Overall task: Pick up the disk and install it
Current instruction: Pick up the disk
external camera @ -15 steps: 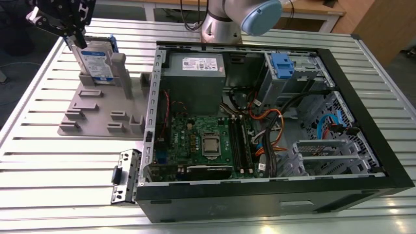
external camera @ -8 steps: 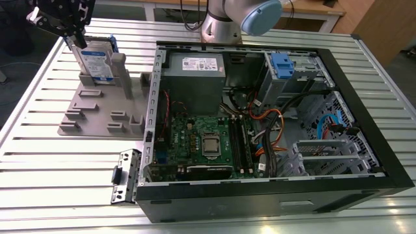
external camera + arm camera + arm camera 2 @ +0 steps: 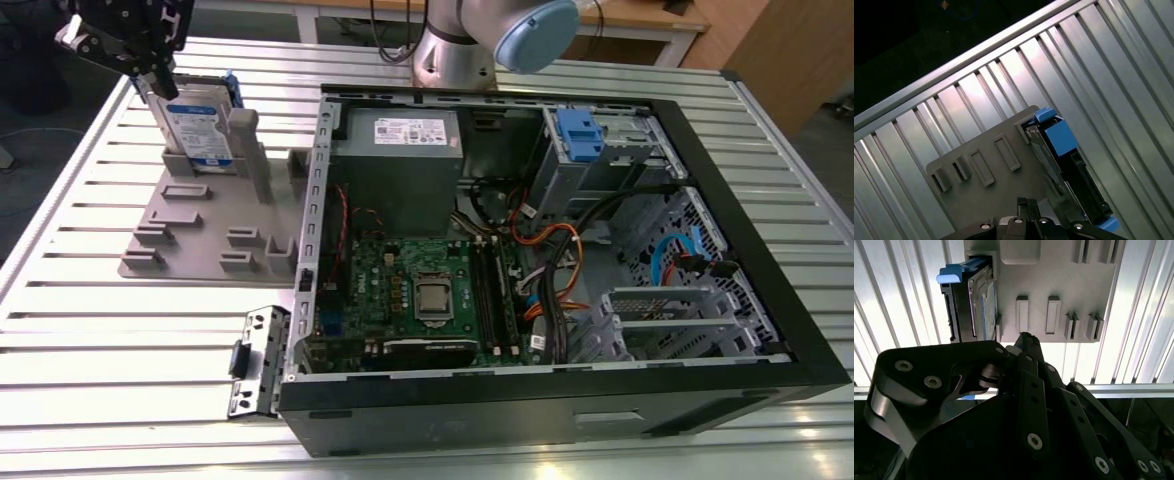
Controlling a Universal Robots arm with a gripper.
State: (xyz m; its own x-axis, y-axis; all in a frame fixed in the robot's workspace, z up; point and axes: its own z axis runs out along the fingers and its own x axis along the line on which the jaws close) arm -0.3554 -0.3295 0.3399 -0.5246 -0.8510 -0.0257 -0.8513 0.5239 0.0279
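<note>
The disk (image 3: 198, 122) stands on edge in a slot of the grey holder plate (image 3: 200, 235), at the exterior view's far left, outside the computer case. It is silver with a white-and-blue label and blue side rails. My gripper (image 3: 163, 84) hangs directly over its top edge, shut, with one black finger (image 3: 158, 72) reaching down to the disk's upper corner. In the second wrist view the disk (image 3: 970, 300) and its blue rail tab sit just beyond my black fingers (image 3: 1027, 342). The first wrist view shows the disk (image 3: 1066, 165) beside one fingertip (image 3: 1023, 204).
The open computer case (image 3: 561, 400) fills the middle and the exterior view's right, with a grey power supply box (image 3: 398, 140), motherboard (image 3: 414, 295) and a drive cage with a blue tab (image 3: 577, 130). The arm's base (image 3: 461, 45) stands behind the case. A small metal bracket (image 3: 256, 360) lies on the slatted table.
</note>
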